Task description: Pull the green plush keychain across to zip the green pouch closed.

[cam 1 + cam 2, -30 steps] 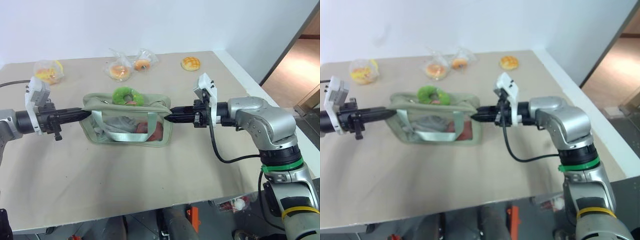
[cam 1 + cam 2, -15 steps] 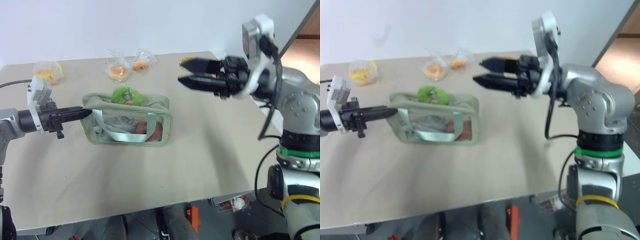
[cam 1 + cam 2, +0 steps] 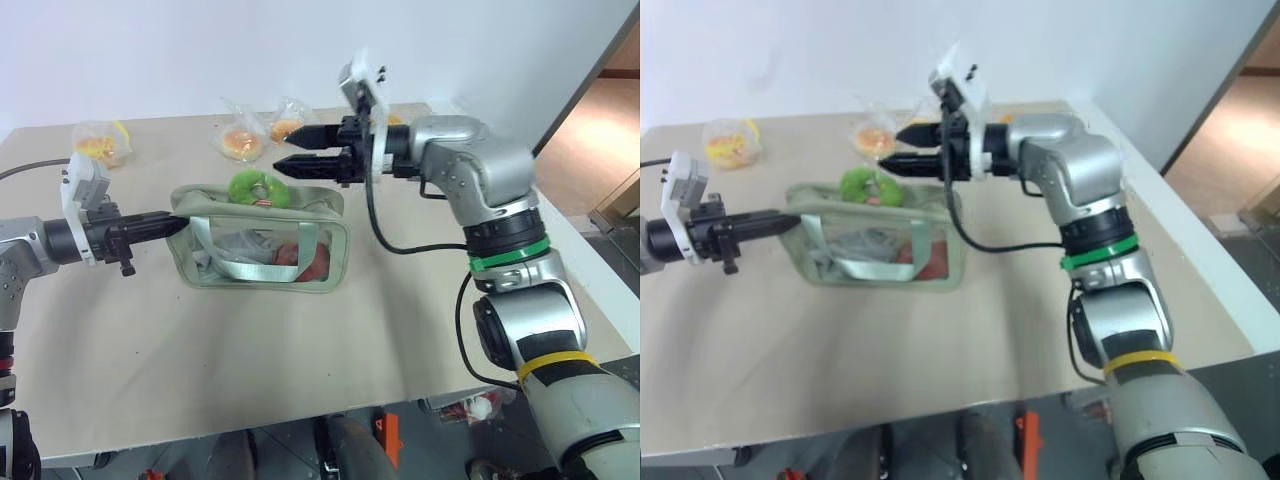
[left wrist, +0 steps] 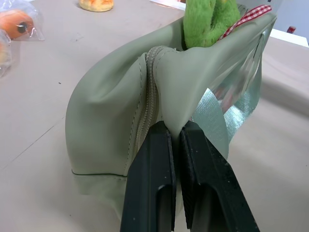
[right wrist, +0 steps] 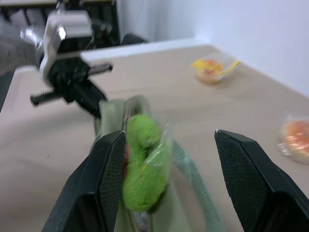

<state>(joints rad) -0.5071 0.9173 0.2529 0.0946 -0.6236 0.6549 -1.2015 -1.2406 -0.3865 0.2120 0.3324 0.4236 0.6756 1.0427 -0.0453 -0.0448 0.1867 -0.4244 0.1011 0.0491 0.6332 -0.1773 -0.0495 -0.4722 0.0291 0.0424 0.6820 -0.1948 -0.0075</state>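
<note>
Left gripper is clamped on the green pouch at its left end seam. Right gripper hangs spread apart just above the green plush keychain, sitting atop the pouch mid-table; plenty of bare tabletop in front.

One pouch – one keychain – four buns (three bagged).

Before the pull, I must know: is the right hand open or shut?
Open: the right hand has its two black fingers apart, empty, above the lime-green fuzzy plush keychain.
</note>
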